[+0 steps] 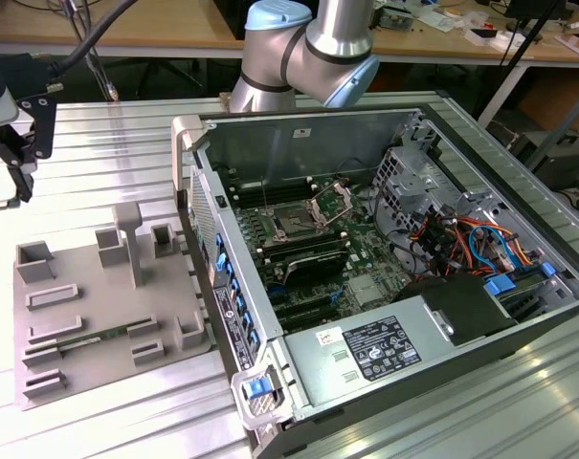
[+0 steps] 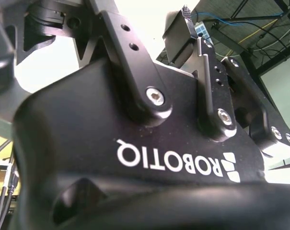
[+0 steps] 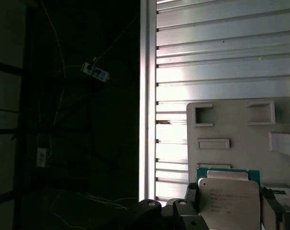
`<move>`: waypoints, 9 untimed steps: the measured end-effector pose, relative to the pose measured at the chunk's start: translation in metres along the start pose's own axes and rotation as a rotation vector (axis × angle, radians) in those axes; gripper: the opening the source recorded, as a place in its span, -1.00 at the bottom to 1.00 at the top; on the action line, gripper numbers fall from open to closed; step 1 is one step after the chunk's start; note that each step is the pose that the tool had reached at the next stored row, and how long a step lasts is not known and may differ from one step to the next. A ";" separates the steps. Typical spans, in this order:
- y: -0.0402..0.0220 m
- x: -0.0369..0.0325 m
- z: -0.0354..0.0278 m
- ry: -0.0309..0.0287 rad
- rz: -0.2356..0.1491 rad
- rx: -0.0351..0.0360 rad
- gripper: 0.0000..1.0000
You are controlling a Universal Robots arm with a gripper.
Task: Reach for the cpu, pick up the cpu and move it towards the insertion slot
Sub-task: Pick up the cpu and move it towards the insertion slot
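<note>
In the first wrist view the cpu (image 3: 228, 199), a flat square chip with a silvery top and a green edge, sits between my gripper's (image 3: 229, 211) dark fingers (image 3: 274, 207). It hangs above the grey tray (image 3: 231, 120). In the exterior view my gripper (image 1: 26, 158) is at the far left, above the slatted table and left of the grey tray (image 1: 88, 316). The insertion slot (image 1: 294, 226), a dark square socket with its metal bracket (image 1: 332, 203) swung up, lies on the green board inside the open computer case, well to the exterior view's right of the gripper.
The open computer case (image 1: 189, 143) has a raised side wall between tray and board. Inside it are a power supply (image 1: 380, 349), cable bundles (image 1: 461, 239) and black memory slots (image 1: 303, 253). Upright grey frames (image 1: 126, 229) stand on the tray. The table's edge (image 3: 147, 96) runs beside a dark drop.
</note>
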State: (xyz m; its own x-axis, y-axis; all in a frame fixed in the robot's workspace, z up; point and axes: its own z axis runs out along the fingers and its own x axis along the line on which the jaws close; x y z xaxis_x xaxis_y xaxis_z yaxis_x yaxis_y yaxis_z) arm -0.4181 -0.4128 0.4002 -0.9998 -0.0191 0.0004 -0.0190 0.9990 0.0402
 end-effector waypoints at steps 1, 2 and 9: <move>0.0000 -0.0011 0.0000 0.0000 0.000 0.0000 0.09; 0.0000 -0.0018 0.0000 0.0001 0.000 0.0000 0.09; -0.0002 -0.0072 0.0000 0.0001 0.000 0.0000 0.09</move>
State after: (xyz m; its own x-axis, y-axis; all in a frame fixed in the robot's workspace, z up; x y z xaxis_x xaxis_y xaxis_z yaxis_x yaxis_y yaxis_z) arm -0.4109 -0.4128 0.4002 -0.9998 -0.0191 0.0004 -0.0191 0.9990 0.0402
